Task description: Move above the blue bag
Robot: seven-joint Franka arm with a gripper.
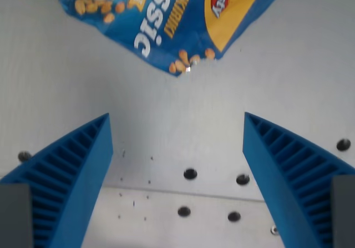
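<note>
Gripper [177, 148]: spread wide, holding nothing — only bare table [177, 109] lies between the fingers.
Blue bag [161, 15]: ahead of the gripper, at the wrist view's top, partly cut off.
Offset: the bag is not yet under the fingers — I judge the gripper must go forward.

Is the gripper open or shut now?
Open: the gripper has its two blue fingers far apart, with bare table between them.

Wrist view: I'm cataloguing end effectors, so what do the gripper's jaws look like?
The gripper has two bright blue, wedge-shaped jaws tapering to pointed tips. Their inner faces carry rows of ribbed slots. Grey blocks back them at the bottom corners. No cables or markings show.
</note>
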